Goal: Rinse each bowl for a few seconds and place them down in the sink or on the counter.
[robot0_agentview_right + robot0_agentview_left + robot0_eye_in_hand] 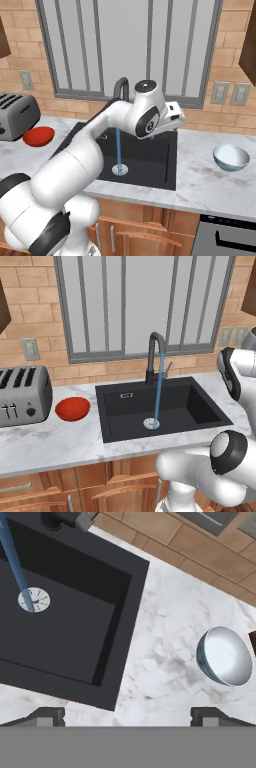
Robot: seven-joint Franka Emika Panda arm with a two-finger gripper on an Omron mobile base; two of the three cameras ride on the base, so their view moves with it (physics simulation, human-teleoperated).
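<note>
The glossy red bowl (72, 408) sits on the counter (50, 443) left of the sink (200, 406), next to the toaster. The pale blue-white bowl (224, 656) stands upright on the marble right of the sink (75, 627) and also appears in the right base view (231, 157). A blue stream of water (158, 388) runs from the dark arched faucet (155, 351) to the silver drain (33, 600). My gripper (127, 717) hangs open above the counter between the sink's right rim and the pale bowl, holding nothing.
A silver toaster (22, 396) stands at the counter's left end. A brick wall with a window and outlets (230, 94) backs the counter. Wooden cabinets (100, 488) and a dark appliance front (225, 240) lie below the counter edge.
</note>
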